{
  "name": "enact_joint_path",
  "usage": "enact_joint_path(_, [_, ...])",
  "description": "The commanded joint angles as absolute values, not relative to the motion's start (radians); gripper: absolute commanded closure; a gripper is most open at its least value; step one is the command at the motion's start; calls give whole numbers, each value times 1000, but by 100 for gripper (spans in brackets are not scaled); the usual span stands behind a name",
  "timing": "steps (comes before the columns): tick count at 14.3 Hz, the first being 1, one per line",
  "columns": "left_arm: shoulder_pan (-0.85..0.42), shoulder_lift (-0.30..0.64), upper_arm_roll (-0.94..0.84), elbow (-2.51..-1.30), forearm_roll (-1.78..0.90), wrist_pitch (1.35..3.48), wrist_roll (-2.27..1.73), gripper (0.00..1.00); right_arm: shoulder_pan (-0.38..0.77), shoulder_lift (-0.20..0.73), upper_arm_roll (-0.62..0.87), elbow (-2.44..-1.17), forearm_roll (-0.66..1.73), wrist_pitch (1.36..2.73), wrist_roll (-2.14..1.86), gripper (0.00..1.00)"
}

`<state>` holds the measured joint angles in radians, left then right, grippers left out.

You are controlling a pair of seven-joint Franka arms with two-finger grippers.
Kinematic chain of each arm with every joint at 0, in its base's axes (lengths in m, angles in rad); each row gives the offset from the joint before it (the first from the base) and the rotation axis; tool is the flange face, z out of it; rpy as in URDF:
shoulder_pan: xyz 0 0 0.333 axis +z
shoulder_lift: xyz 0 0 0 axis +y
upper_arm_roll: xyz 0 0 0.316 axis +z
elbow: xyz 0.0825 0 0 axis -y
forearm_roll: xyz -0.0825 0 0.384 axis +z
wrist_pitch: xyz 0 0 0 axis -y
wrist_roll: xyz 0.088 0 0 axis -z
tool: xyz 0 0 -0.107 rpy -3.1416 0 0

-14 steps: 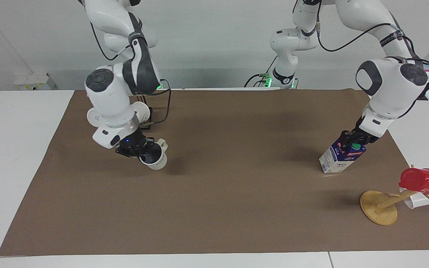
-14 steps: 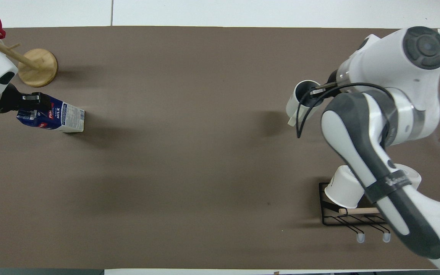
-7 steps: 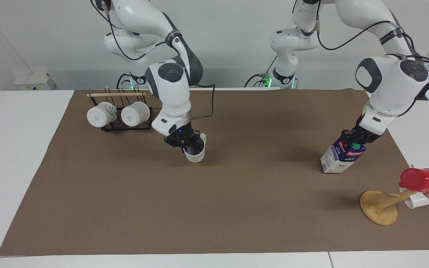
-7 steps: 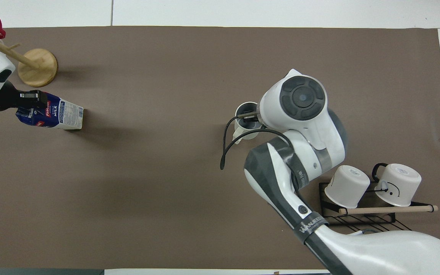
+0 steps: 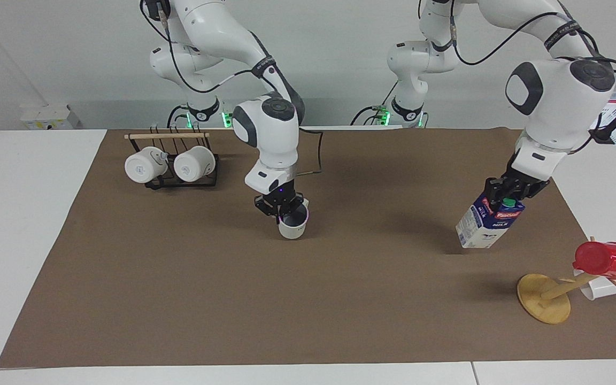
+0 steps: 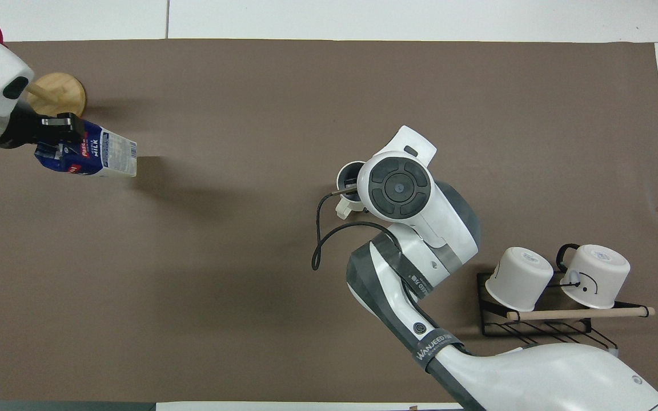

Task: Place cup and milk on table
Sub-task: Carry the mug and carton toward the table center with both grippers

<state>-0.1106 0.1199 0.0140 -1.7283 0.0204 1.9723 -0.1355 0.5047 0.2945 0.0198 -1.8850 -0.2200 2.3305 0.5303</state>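
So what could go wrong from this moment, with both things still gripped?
1. The milk carton hangs tilted from the left gripper, held at its top. Released like this, it may tip over on the brown mat.
2. The right gripper pinches the cup by its rim. Whether the cup touches the mat is unclear; an early release could make it topple.

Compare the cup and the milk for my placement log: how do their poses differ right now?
The cup hangs upright, mouth up, under the right end effector; the milk is tilted, gripped at its top by the left end effector. The cup is over the mat's middle, the milk toward the left arm's end. Both are held; the milk is clear of the table, but whether the cup touches it is unclear.
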Motion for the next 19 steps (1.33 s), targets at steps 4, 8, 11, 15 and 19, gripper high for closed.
enact_joint_path(4, [-358, 158, 21, -1709, 81, 1962, -512, 100, 506, 267, 20, -1962, -244, 2421, 548, 100])
enact_joint_path(8, [-497, 209, 21, -1689, 104, 1999, -738, 100, 503, 265, 20, -1965, -242, 2416, 558, 0])
enact_joint_path(11, [-561, 236, 21, -1667, 103, 2008, -805, 100, 434, 204, 17, -1942, -235, 2325, 565, 0])
enact_joint_path(15, [-632, 271, 21, -1637, 104, 2010, -880, 100, 356, 163, 18, -1829, -209, 2100, 552, 0])
enact_joint_path(19, [-673, 311, 21, -1600, 104, 2014, -890, 100, 260, 127, 15, -1770, -124, 2018, 422, 0])
